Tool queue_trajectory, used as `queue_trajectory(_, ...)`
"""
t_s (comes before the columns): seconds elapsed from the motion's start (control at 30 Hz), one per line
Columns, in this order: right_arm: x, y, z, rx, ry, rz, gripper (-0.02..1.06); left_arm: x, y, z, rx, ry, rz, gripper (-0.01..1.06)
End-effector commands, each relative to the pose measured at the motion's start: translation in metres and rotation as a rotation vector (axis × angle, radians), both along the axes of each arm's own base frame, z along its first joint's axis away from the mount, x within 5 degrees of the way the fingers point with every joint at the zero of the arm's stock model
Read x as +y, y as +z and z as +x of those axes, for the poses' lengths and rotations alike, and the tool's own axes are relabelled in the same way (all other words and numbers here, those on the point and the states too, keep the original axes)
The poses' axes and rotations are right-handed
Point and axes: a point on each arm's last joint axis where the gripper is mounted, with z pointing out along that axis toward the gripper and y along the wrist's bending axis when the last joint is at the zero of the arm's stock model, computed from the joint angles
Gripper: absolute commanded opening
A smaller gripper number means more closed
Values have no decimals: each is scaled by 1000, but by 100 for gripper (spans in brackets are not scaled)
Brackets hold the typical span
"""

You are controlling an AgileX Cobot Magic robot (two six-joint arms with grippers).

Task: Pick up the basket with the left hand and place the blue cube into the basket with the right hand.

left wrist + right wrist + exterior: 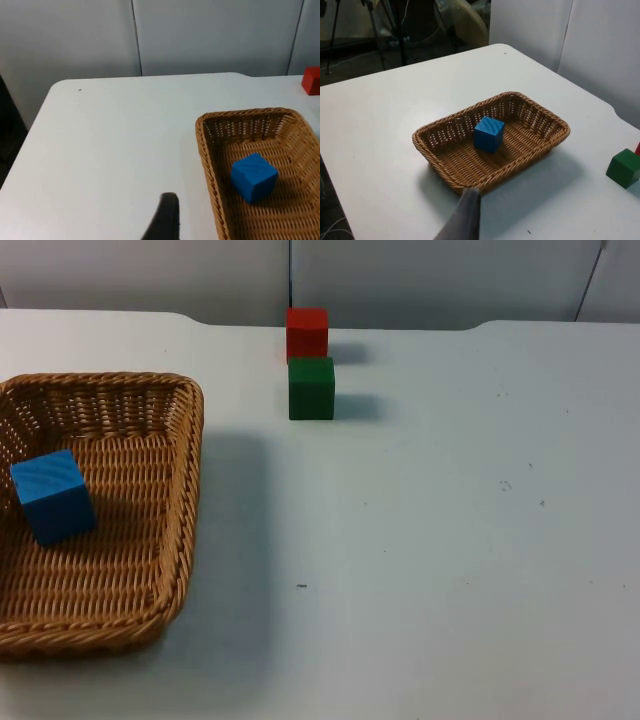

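While resting on the table (450, 540) at 9 o'clock, basket (175, 490) contains blue cube (53, 496). Green cube (311, 388) and red cube (306, 333) at 12 o'clock, not touching. Left gripper fingertip (167, 217) beside basket, right gripper fingertip (467, 212) near its rim; opening cannot be told.

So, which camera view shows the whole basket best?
The right wrist view: the basket shows with its full rim, the blue cube inside it. In the top view the basket is cut off at the picture's edge, and in the left wrist view too.
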Motion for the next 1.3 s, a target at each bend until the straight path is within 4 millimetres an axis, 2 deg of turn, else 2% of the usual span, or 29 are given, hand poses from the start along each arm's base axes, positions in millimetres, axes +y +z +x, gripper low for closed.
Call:
queue_trajectory(0.0,-1,-1,-1,-7,2,0,89,2,-5,-5,6,17,2,77)
queue_trajectory(0.07,-1,-1,-1,-7,2,0,89,2,-8,-5,12,17,3,77)
queue_trajectory(0.17,-1,-1,0,-12,1,-3,89,2,-26,2,94,18,2,77)
queue_trajectory(0.37,-1,-1,0,-16,0,-6,89,1,-33,3,135,-15,45,77)
queue_trajectory(0.6,-1,-8,1,-12,-5,-38,89,-1,-32,3,134,-40,52,77)
queue_trajectory(1.27,0,-6,1,-31,-4,-16,89,2,-32,3,131,8,34,77)
